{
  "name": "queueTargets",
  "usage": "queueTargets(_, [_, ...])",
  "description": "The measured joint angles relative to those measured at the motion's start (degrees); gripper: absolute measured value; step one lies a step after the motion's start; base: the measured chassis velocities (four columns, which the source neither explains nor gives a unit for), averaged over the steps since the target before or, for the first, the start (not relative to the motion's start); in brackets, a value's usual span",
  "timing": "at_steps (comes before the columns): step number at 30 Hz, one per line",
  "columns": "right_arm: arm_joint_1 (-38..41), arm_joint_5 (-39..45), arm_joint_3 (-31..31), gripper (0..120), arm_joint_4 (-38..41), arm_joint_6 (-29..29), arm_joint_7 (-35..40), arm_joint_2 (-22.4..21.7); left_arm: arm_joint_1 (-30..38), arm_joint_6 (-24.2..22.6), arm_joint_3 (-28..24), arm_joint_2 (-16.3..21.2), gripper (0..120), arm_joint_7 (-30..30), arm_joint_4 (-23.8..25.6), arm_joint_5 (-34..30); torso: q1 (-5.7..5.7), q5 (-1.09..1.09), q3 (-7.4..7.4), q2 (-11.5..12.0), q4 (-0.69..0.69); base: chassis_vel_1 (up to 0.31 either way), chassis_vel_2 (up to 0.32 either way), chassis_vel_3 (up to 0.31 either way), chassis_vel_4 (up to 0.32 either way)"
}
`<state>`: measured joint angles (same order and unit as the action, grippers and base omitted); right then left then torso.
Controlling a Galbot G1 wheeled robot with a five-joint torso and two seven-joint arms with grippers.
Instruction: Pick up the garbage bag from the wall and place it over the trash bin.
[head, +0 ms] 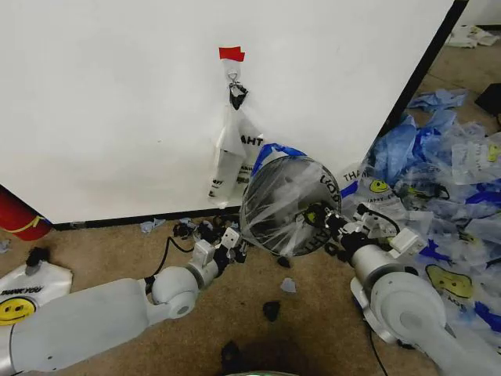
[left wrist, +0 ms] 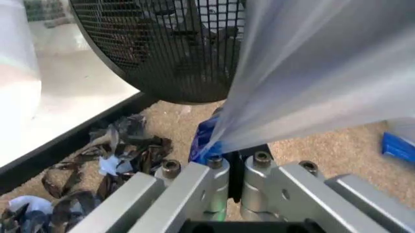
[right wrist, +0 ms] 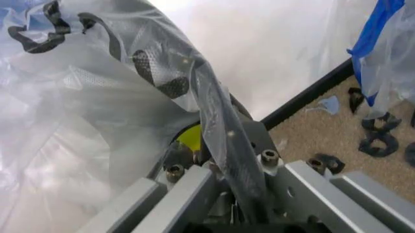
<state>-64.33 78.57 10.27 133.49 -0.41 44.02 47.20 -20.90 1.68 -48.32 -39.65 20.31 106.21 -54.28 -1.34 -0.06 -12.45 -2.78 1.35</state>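
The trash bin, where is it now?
In the head view the trash bin sits mid-frame against the wall, between the left gripper and right gripper, garbage bag stretched over it.

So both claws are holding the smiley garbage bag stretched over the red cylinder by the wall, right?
Not the red cylinder. Left claw and right claw hold the garbage bag over the black mesh trash bin, as the head view shows.

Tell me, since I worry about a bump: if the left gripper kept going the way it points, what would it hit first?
Probably the trash bin: the left gripper, shut on the garbage bag, points at its mesh side, with the wall beyond. Depth is hard to judge.
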Motion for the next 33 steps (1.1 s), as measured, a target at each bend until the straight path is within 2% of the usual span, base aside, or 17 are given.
queueTargets(6, [0.0,-0.6,-0.3,0,-0.6,0.0,-0.4,0.4,-0.9,1.8,0.5,0.1,0,0.0,-1.6,1.8,0.00,-0.01,0.00,0.0,0.01,0.000,0.000,0.000,0.000])
queueTargets(10, [0.1,-1.0,-0.4,0,-1.6,0.0,-0.8,0.5,-2.3,2.0,2.4,2.1,4,-3.2,1.6,-2.4,0.00,0.00,-0.01,0.0,0.00,0.000,0.000,0.000,0.000])
queueTargets(13, [0.2,-1.4,-0.5,0,-2.4,0.0,-0.9,0.7,-4.3,0.8,4.2,4.7,18,-6.0,7.5,-6.6,0.00,0.00,-0.01,0.0,0.01,0.000,0.000,0.000,0.000])
queueTargets(19, [0.6,-1.4,-0.5,0,-3.2,0.2,-1.2,1.0,-8.7,-0.6,7.1,9.0,40,-9.4,13.3,-6.6,0.00,-0.03,0.00,0.0,-0.02,0.000,0.000,0.000,0.000])
queueTargets(24, [0.9,-1.0,-0.4,0,-3.4,0.4,-1.3,1.1,-11.1,-0.8,9.8,11.0,56,-11.0,14.6,-5.7,0.00,0.00,0.00,0.0,0.01,0.000,0.000,0.000,0.000])
queueTargets(27, [1.3,-0.7,-0.4,0,-3.6,0.5,-1.4,1.1,-14.9,-0.6,13.8,12.7,70,-12.4,14.9,-4.7,0.00,-0.01,0.00,0.0,0.00,0.000,0.000,0.000,0.000])
queueTargets(29, [1.4,-0.7,-0.5,0,-3.7,0.5,-1.4,1.1,-15.9,-0.6,14.9,13.1,73,-12.6,15.2,-4.6,0.00,-0.02,0.00,0.0,-0.01,0.000,0.000,0.000,0.000])
queueTargets(30, [1.5,-0.7,-0.5,0,-3.9,0.5,-1.5,1.1,-17.3,-0.6,16.4,13.7,79,-12.9,15.6,-4.4,0.00,0.00,0.00,0.0,-0.01,0.000,0.000,0.000,0.000])
queueTargets(32, [1.6,-1.0,-0.6,0,-4.2,0.5,-1.7,1.1,-19.2,-0.5,18.0,14.4,85,-13.3,16.1,-4.2,0.00,0.00,0.00,0.0,0.00,0.000,0.000,0.000,0.000])
queueTargets(33, [1.6,-1.7,-0.9,0,-4.7,0.5,-2.3,0.9,-22.1,-0.4,20.5,15.5,91,-13.5,17.1,-3.9,0.00,-0.01,0.00,0.0,0.01,0.000,0.000,0.000,0.000])
